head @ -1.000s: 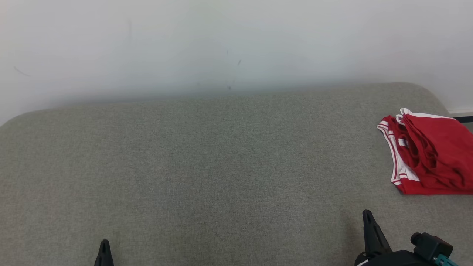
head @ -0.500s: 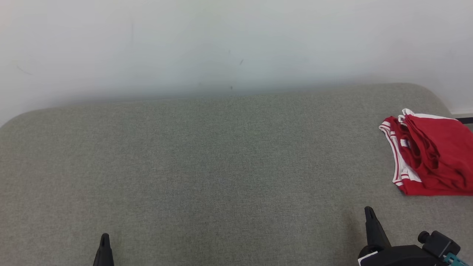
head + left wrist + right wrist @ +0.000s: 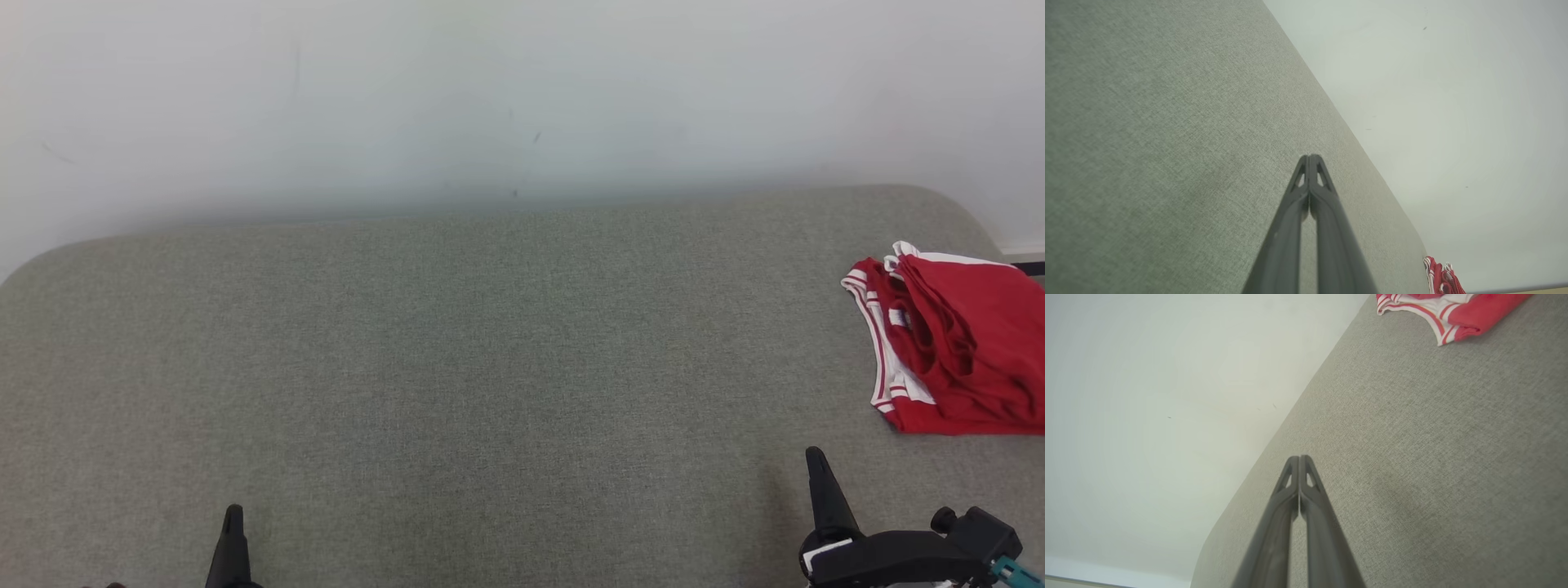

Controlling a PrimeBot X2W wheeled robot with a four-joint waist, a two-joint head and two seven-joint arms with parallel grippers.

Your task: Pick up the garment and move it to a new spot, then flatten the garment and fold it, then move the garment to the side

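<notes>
Red garment folded, lying at far right of grey surface: I judge task all but done. Left gripper, right gripper pressed together, empty.

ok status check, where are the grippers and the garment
Left gripper shut, empty. Right gripper shut, empty. Red garment lies on the grey cushion, right side, apart from both. Only bare cushion between.

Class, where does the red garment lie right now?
In the head view, the red garment lies at the right edge of the grey surface, beyond the right gripper.
</notes>
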